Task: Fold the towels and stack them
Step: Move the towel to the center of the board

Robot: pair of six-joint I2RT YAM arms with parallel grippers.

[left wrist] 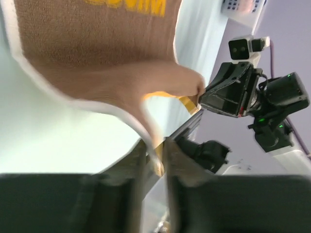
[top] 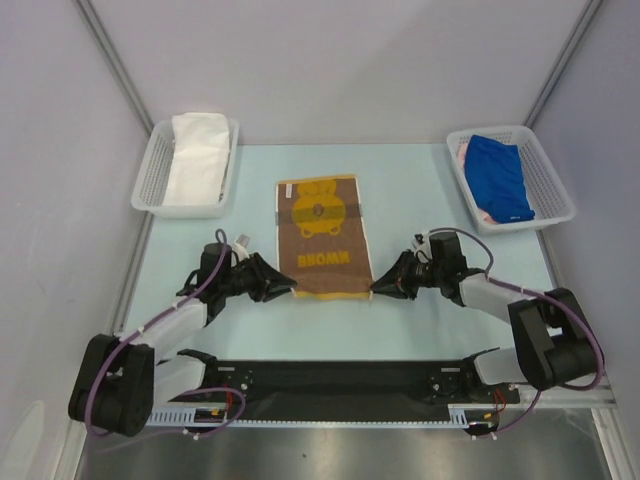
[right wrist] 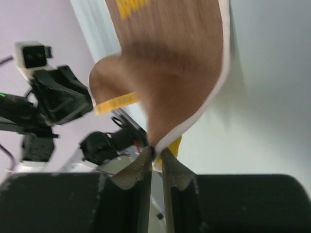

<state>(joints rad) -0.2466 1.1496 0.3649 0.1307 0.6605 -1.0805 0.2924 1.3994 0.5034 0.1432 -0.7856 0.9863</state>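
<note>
**A:** From the top, where is the towel?

**B:** The brown towel (top: pixel 322 240) is spread in the middle of the table (top: pixel 200 250), its near edge held up by both grippers, with its yellow bear toward the far edge and its yellow lettering toward the near edge. The left gripper (top: pixel 290 290) sits at its near left corner and the right gripper (top: pixel 375 289) at its near right corner.

**A:** And the baskets?

**B:** The white mesh basket (top: pixel 148 180) in the far left corner holds a folded white towel (top: pixel 198 155). The basket (top: pixel 555 180) in the far right corner holds a blue towel (top: pixel 498 175).

**A:** Left wrist view?

**B:** It is blurred. The left gripper (left wrist: pixel 154 145) has its fingers nearly together, with the white hem of the brown towel (left wrist: pixel 97 43) running down between them. It looks clamped on that corner, which curls up off the table. The right gripper (left wrist: pixel 204 99) meets the cloth at the opposite corner.

**A:** Right wrist view?

**B:** The right gripper (right wrist: pixel 155 153) pinches the hemmed corner between its tips, with only a thin slit between the fingers. The brown towel (right wrist: pixel 170 58) rises from there and bulges up, showing a yellow strip on its underside. The left gripper (right wrist: pixel 90 107) is at the other corner.
</note>
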